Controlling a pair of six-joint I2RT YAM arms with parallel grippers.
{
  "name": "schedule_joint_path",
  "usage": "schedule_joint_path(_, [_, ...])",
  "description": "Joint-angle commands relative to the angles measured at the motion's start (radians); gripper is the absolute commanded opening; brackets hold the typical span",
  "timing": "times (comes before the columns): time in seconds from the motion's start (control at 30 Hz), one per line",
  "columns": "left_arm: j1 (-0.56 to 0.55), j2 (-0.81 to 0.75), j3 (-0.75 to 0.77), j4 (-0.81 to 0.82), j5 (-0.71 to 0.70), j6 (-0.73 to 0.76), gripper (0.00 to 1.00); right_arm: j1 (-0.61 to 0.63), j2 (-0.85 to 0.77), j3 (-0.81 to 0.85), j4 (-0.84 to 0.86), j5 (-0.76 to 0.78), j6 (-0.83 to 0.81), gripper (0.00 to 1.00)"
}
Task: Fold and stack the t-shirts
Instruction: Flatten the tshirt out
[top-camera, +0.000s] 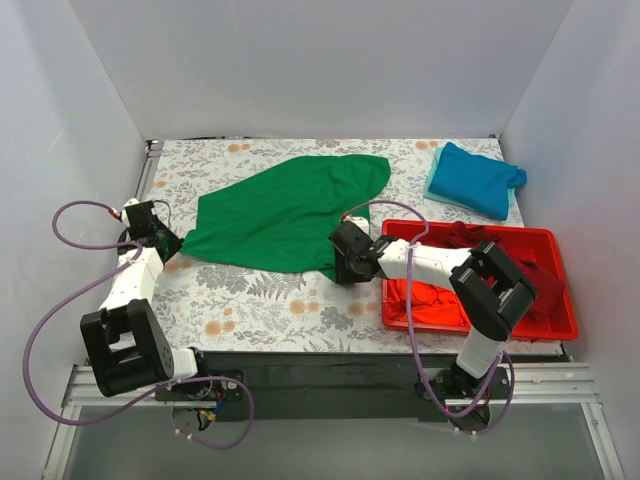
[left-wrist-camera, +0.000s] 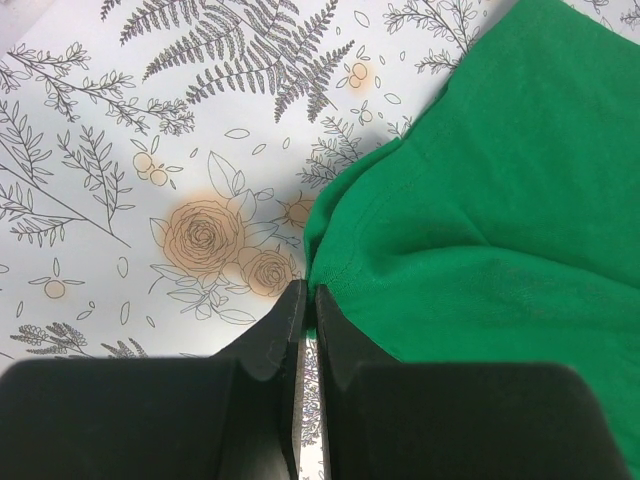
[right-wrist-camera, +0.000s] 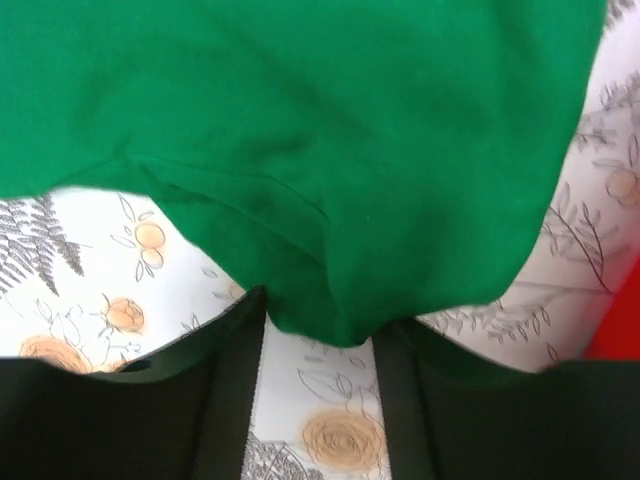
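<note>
Left gripper (left-wrist-camera: 305, 300): fingers pressed together at the near-left corner of one green t-shirt (top-camera: 290, 210). Right gripper (right-wrist-camera: 315, 335): jaws apart, straddling the shirt's near hem. The shirt lies spread on the table (top-camera: 260, 300). Two folded t-shirts lie stacked at the far right, a blue one on a lighter teal one. One red tray (top-camera: 470, 332) holds two shirts: an orange-red t-shirt (top-camera: 430, 300) and a maroon t-shirt (top-camera: 465, 238).

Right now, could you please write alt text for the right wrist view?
A green t-shirt fills the top of the frame, its lower edge sagging between the open black fingers of the right gripper. Beneath lies a white floral table cover, with a sliver of red tray at the right edge.
</note>
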Motion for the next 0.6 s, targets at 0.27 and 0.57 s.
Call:
schedule_joint_path(0.27, [0.005, -0.013, 0.008, -0.005, -0.062, 0.012, 0.00, -0.001, -0.028, 0.116, -0.067, 0.025, -0.044, 0.01])
schedule_joint_path(0.57, [0.104, -0.031, 0.014, -0.009, -0.095, 0.009, 0.00, -0.001, -0.266, 0.076, -0.268, -0.001, -0.142, 0.01])
